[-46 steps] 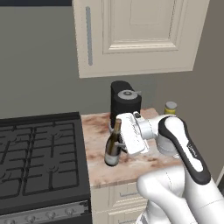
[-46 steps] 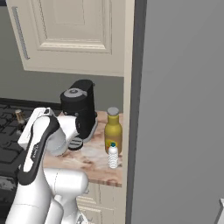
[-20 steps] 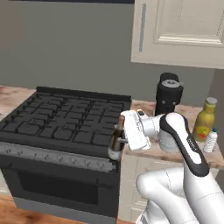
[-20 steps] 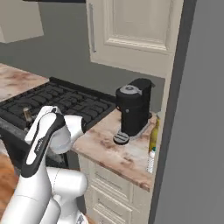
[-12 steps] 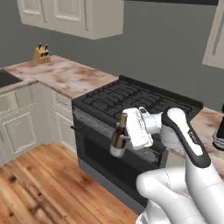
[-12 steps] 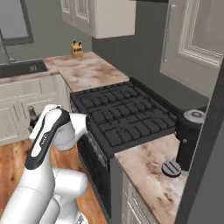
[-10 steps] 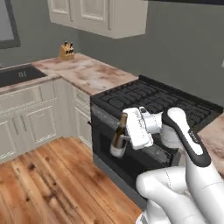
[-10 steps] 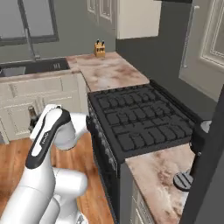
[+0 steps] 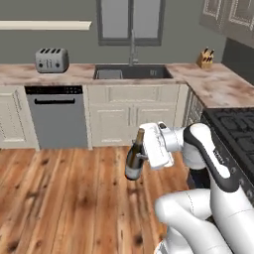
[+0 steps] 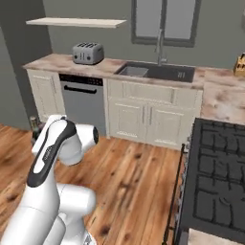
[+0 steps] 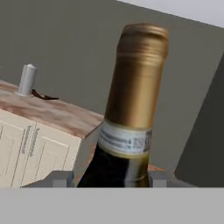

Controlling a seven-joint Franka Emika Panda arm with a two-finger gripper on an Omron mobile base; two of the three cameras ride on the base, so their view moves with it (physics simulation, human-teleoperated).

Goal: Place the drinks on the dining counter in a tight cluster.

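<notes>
My gripper [image 9: 144,154] is shut on the slim dark wine bottle [image 9: 133,160], holding it upright in the air over the wooden floor. In the hand view the bottle's gold-foiled neck [image 11: 134,93] and pale label rise between my two fingertips [image 11: 61,179]. A sliver of the bottle [image 10: 33,125] peeks out behind my arm in the right base view. To the left behind the bottle, the hand view shows a marble counter [image 11: 57,114] over cream panelled cabinets. I cannot tell whether it is the dining counter. The other drinks are out of view.
Ahead runs a marble counter with a sink [image 9: 131,73], a toaster [image 9: 51,59] and a knife block [image 9: 205,57], over a dishwasher [image 9: 56,115]. The black stove [image 10: 215,182] is on the right. A grey cylinder [image 11: 26,79] stands on the counter in the hand view.
The whole picture has swung: the base has turned from the stove toward the sink wall. The wine bottle has stayed in my shut gripper throughout.
</notes>
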